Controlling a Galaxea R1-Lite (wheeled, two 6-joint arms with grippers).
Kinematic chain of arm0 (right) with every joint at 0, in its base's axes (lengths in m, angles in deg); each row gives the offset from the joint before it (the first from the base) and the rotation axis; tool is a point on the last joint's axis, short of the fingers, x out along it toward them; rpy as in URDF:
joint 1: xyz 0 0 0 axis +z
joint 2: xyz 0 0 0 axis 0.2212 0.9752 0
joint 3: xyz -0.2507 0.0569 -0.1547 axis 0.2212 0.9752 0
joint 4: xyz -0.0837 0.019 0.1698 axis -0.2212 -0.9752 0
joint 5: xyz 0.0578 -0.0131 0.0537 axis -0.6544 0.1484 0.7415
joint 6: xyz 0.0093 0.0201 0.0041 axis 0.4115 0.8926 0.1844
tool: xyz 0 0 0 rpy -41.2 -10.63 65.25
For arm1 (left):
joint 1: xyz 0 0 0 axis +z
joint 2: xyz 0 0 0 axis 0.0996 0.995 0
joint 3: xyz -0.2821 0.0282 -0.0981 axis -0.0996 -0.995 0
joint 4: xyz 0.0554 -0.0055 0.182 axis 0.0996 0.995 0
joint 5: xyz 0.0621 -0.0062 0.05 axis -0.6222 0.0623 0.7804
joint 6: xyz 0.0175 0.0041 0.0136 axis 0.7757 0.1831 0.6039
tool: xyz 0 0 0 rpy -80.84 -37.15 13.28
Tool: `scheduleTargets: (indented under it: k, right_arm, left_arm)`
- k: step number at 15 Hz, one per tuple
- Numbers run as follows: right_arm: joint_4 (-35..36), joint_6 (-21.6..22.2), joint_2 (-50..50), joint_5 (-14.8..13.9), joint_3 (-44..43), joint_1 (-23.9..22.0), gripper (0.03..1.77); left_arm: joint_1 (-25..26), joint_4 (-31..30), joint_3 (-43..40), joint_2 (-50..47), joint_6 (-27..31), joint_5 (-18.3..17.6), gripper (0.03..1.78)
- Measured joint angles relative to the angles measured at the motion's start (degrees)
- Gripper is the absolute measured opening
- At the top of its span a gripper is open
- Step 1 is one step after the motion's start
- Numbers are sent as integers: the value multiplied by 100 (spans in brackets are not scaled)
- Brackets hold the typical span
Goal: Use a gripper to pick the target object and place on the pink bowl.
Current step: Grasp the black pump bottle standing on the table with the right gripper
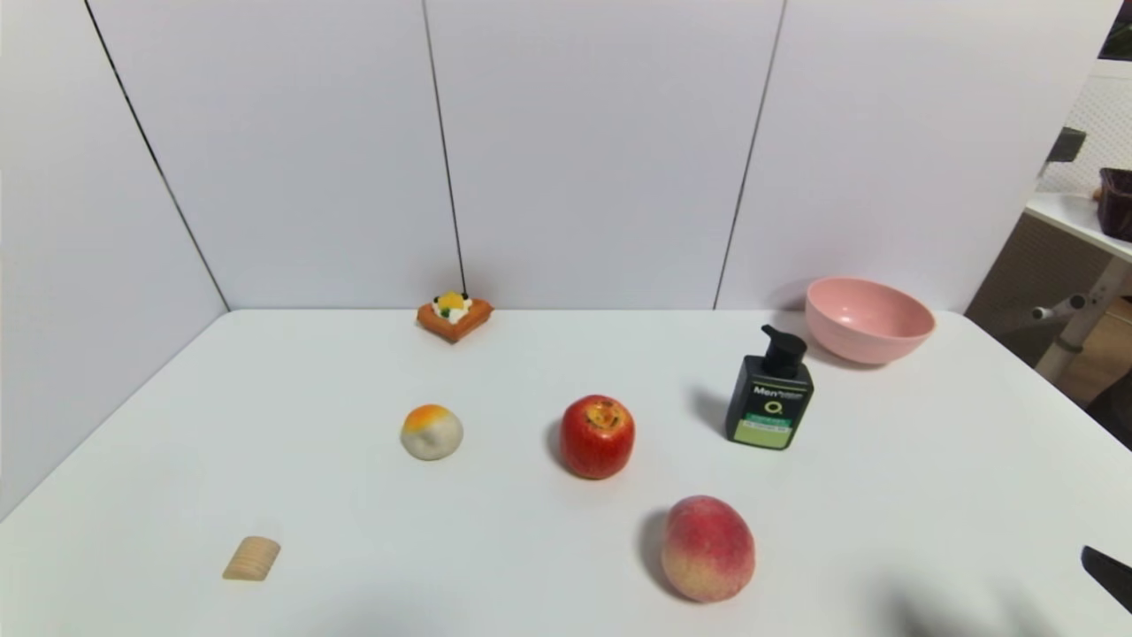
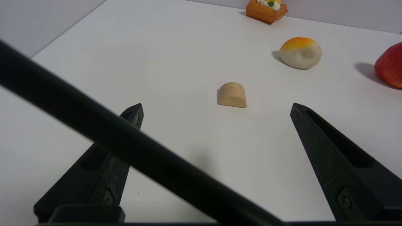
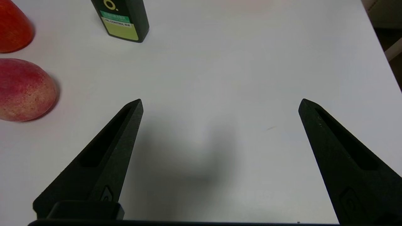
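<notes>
A white bench [image 1: 495, 548] is bounded by pale panels [image 1: 601, 150] along its far edge and at the left; its right edge is left unwalled. The black pump bottle [image 1: 769, 411], label toward the viewer, is stood upright right of centre. Behind it and to its right, the pink bowl [image 1: 871, 343] is set upright near the far right corner, apart from the bottle. Room for moving is left between the bottle and the right edge. The bottle is flanked on its left by a red apple [image 1: 597, 438], and a peach [image 1: 707, 548] is placed nearer, slightly left. Farther left, a bun [image 1: 432, 433], a waffle pastry [image 1: 453, 320] by the far panel and a wooden piece [image 1: 252, 559] are spread out. The right tool [image 3: 221, 101] is held wide open above the near right area, gripping nothing. The left tool [image 2: 217, 104], also spread open, is parked above the near left.
</notes>
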Motion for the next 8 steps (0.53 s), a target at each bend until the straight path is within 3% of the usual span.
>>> scheduleTargets:
  k: [2,5,8]
  right_arm:
    - [190,-55,852,28,-267,0,171]
    - [1048,-197,2164,135,-438,7,171]
    - [2161,-547,3148,773,-355,-44,171]
  left_arm:
    - [1,2,0,0,0,1,169]
    - [1,2,0,0,2,1,169]
    - [1,0,0,0,2,0,169]
